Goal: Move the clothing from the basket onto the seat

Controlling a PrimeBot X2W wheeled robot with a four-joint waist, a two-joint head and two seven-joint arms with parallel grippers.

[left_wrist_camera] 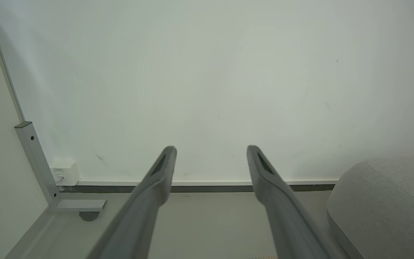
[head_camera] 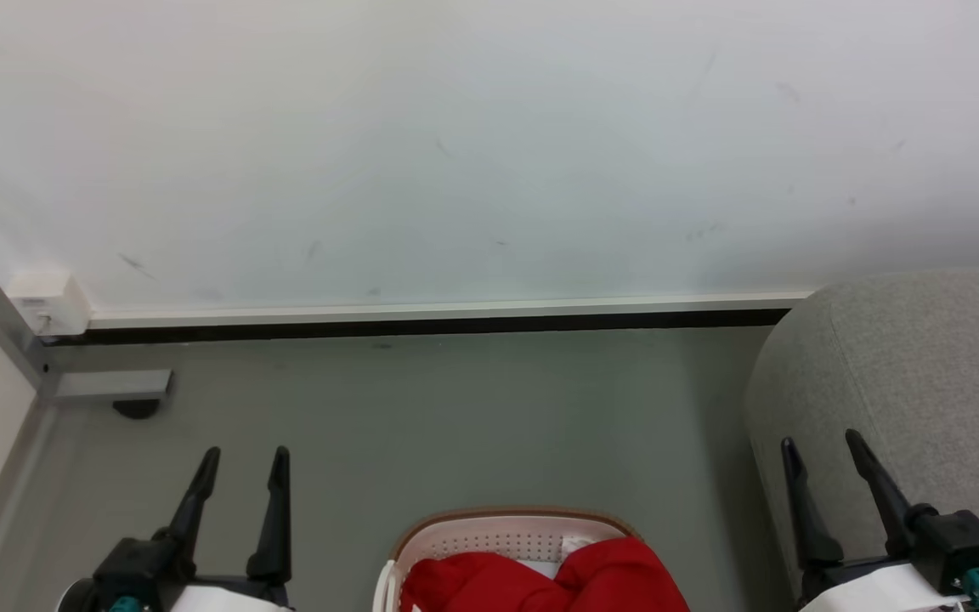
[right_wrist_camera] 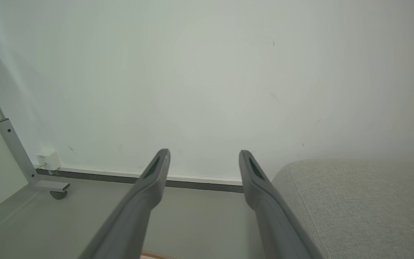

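Head view is up, booth calling: where are your two hands right now?

Me: Both low and near, fingers pointing away toward the white wall [head_camera: 455, 153]. My left hand [head_camera: 247, 455] sits near left over the grey floor [head_camera: 455, 408], fingers spread, nothing between them. My right hand [head_camera: 821, 440] is near right, spread just the same and empty, its fingers showing against the rounded end of the seat [head_camera: 923, 382].

Booth: And the clothing?

Me: The clothing [head_camera: 608, 578] is bundled up red inside the basket [head_camera: 489, 540], with a bit of white showing among the folds. The basket stands on the floor between my hands, right at the near edge of the picture. Its brown rim curves round the far side, with perforated white wall below it. The seat lies to the right of the basket, a strip of floor between them.

Booth: Anything on the left?

Me: A grey metal frame foot [head_camera: 111, 384] sits on the floor in the far left corner, and there is a small white box [head_camera: 48, 302] at the end of the skirting board [head_camera: 455, 308].

Booth: Do the wrist views agree?

Me: They do. Left wrist view: my fingers [left_wrist_camera: 264, 180] fork wide apart against the wall, the seat's rounded end off to the right. Right wrist view: again two fingers [right_wrist_camera: 253, 180] well apart, the grey seat fabric just beside the right one.
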